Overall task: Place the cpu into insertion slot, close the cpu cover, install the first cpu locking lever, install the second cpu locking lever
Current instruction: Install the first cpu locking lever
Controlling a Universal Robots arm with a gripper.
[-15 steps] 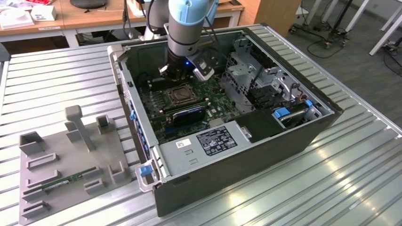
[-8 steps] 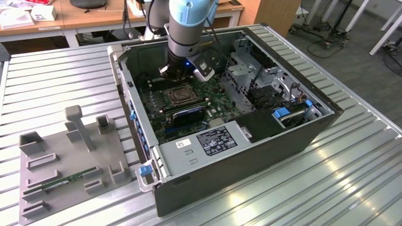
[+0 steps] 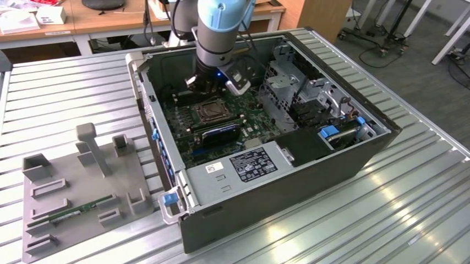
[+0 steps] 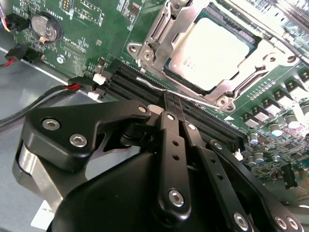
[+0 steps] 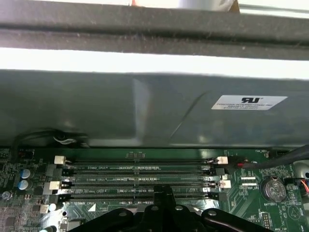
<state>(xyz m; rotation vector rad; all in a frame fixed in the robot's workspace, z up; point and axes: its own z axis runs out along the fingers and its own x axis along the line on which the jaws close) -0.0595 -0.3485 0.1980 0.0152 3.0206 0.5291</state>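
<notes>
On a ribbed metal table (image 3: 411, 220) lies an open computer case (image 3: 294, 181), side panel off, green motherboard (image 3: 184, 129) facing up. Beside it, toward the exterior view's left, sits a grey fixture tray (image 3: 44, 220) with upright posts and a memory stick (image 3: 77, 212) laid in one groove. Wooden desks (image 3: 110, 19) and a grey floor with wheeled stands (image 3: 382, 44) fill the room behind.

The arm reaches down into the case, its gripper (image 3: 209, 85) hanging just above the board near the socket. In the second wrist view the black fingers (image 4: 175, 140) meet tip to tip, pinched together with nothing between them, over the black memory slots (image 4: 193, 113). Just beyond them the cpu (image 4: 212, 50) lies seated in its socket, silvery top showing through the cpu cover (image 4: 260, 53), which appears folded down flat around it, though whether the levers are latched is hard to judge. A coin battery (image 4: 46, 26) and red-black wires (image 4: 72, 87) sit nearby. The first wrist view shows the memory slots (image 5: 140, 179) running along the case wall (image 5: 145, 111).
</notes>
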